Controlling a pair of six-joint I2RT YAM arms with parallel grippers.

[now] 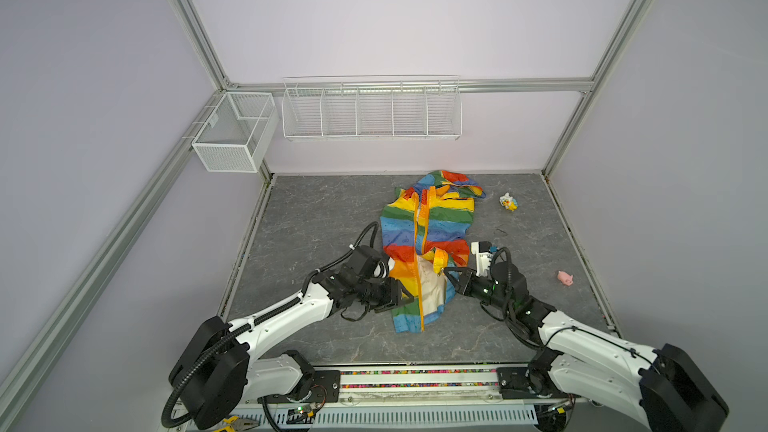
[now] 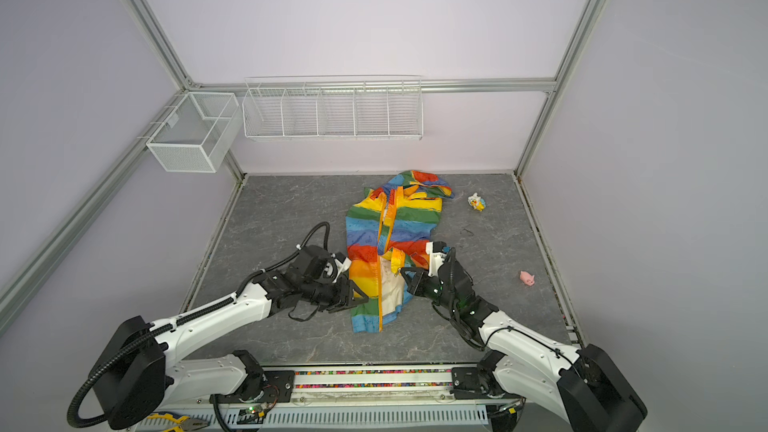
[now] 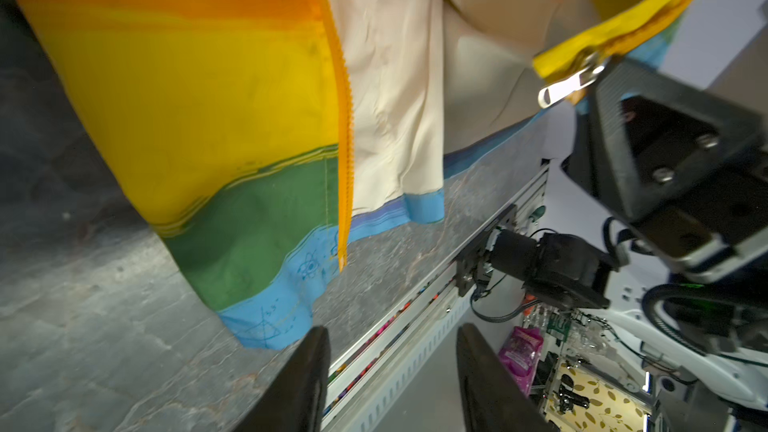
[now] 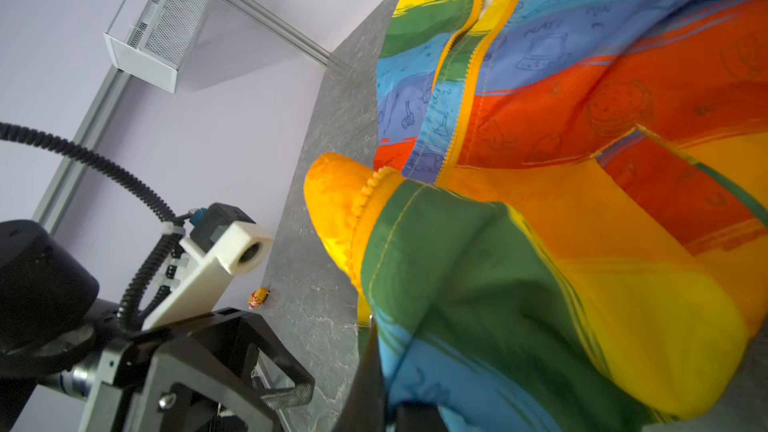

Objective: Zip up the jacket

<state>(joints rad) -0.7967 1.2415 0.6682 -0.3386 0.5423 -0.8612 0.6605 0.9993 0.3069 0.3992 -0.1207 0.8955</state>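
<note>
- Left wrist view: thin, limp jacket (image 3: 208,97); left gripper (image 3: 390,367) parted, empty.
- Edge by the slider (image 3: 567,85) is clamped by right gripper (image 1: 446,273).
- Free zipper edge (image 3: 345,139) is best pinched near the hem.

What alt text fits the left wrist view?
The striped jacket lies open on the grey table, cream lining showing between its orange zipper edges. The right gripper pinches one edge beside the silver zipper pull; the left gripper is open and empty near the hem.
</note>
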